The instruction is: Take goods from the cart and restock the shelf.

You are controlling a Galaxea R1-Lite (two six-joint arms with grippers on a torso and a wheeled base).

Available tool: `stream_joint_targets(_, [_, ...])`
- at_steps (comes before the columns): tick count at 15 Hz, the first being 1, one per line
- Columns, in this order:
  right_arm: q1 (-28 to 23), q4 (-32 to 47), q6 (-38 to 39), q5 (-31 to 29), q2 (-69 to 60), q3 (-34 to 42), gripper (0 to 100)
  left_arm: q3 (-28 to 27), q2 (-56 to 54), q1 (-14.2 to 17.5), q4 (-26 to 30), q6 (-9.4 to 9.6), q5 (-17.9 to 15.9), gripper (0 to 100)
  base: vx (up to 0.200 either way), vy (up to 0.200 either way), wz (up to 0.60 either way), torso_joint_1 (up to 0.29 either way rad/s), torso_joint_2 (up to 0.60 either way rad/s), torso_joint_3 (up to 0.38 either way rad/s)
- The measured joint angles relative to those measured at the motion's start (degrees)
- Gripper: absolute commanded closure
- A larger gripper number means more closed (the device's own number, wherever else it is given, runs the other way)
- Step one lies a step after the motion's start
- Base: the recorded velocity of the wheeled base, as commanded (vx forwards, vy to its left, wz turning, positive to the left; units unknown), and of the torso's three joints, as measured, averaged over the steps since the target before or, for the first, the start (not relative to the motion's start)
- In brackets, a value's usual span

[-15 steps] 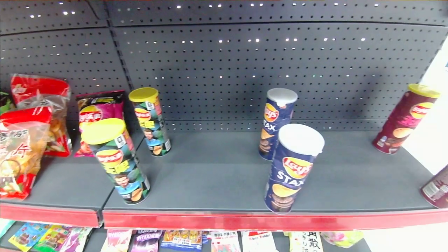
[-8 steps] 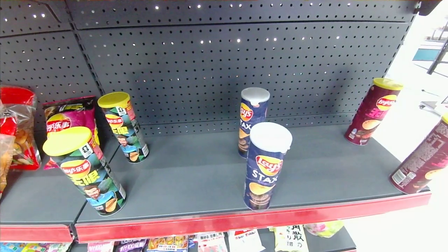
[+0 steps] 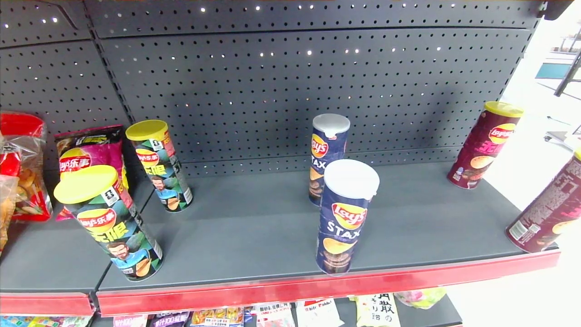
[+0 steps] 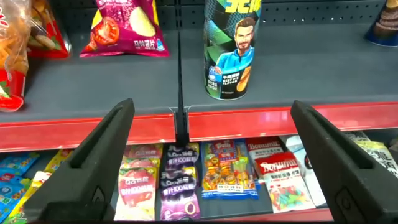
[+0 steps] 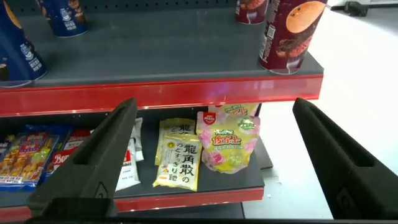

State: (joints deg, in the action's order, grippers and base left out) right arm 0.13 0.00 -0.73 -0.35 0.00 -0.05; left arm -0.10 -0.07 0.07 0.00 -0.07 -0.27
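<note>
Left gripper [image 4: 211, 104]: I read both fingers spread wide with nothing between them. It sits low in front of the red front rail [image 4: 261, 121] of the shelf [image 3: 272, 227]. Ahead of it at 12 o'clock stands the front green can [image 4: 233, 50], upright, close to the rail. Snack packets [image 4: 227, 168] lie on the lower tier beneath.

Right gripper [image 5: 214, 102]: fingers likewise wide apart, holding nothing. The front maroon can [image 5: 289, 34] stands on the shelf ahead of it, near the shelf's right end. Lower-tier pouches [image 5: 227, 143] lie below the rail.

Head view, dial centred on the front blue can [image 3: 347, 215], 12 o'clock toward the perforated back panel [image 3: 290, 91]:
- Rear blue can [image 3: 327, 154]: 12 o'clock, just behind; I cannot tell whether the two touch.
- Rear green can [image 3: 159, 165]: 10 o'clock, near the back panel.
- Front green can: 9 o'clock, well apart.
- Rear maroon can [image 3: 483, 145]: 2 o'clock, near the back panel.
- Front maroon can: 3 o'clock, at the right end.
- Chip bags [image 3: 88, 152]: between 9 and 10 o'clock, just beyond the green cans.

All six cans stand upright.
</note>
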Motion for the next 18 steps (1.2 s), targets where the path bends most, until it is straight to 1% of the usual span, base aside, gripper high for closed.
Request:
stream_joint_targets(5, [0.09, 0.29, 0.44, 0.0, 0.38, -0.11, 0, 0.0, 0.0, 0.0, 0.0, 0.0, 0.0, 0, 0.0, 0.0, 0.0, 0.0, 0.0, 0.0])
stream_joint_targets(7, [1.05, 0.49, 1.57, -0.09, 1.73, -0.24, 0, 0.0, 0.0, -0.02, 0.0, 0.0, 0.0, 0, 0.0, 0.0, 0.0, 0.0, 0.0, 0.0])
stream_joint_targets(8, [1.46, 0.57, 1.79, -0.11, 2.47, -1.1, 0, 0.0, 0.0, -0.02, 0.0, 0.0, 0.02, 0, 0.0, 0.0, 0.0, 0.0, 0.0, 0.0])
stream_joint_targets(10, [3.63, 0.27, 1.66, -0.46, 6.22, -7.11, 0, 0.0, 0.0, 0.0, 0.0, 0.0, 0.02, 0, 0.0, 0.0, 0.0, 0.0, 0.0, 0.0])
stream_joint_targets(12, [5.45, 2.13, 0.91, -0.38, 13.01, -12.48, 0, 0.0, 0.0, 0.0, 0.0, 0.02, 0.02, 0, 0.0, 0.0, 0.0, 0.0, 0.0, 0.0])
stream_joint_targets(15, [7.96, 10.62, -0.16, 0.33, 27.09, -19.15, 0, 0.0, 0.0, 0.0, 0.0, 0.0, 0.0, 0, 0.0, 0.0, 0.0, 0.0, 0.0, 0.0])
stream_joint_targets(16, [9.31, 12.07, -0.33, 0.35, 32.79, -21.31, 0, 0.0, 0.0, 0.0, 0.0, 0.0, 0.0, 0, 0.0, 0.0, 0.0, 0.0, 0.0, 0.0])
stream_joint_targets(18, [11.52, 11.9, -0.6, -0.35, 43.19, -24.39, 0, 0.0, 0.0, 0.0, 0.0, 0.0, 0.02, 0, 0.0, 0.0, 0.0, 0.0, 0.0, 0.0])
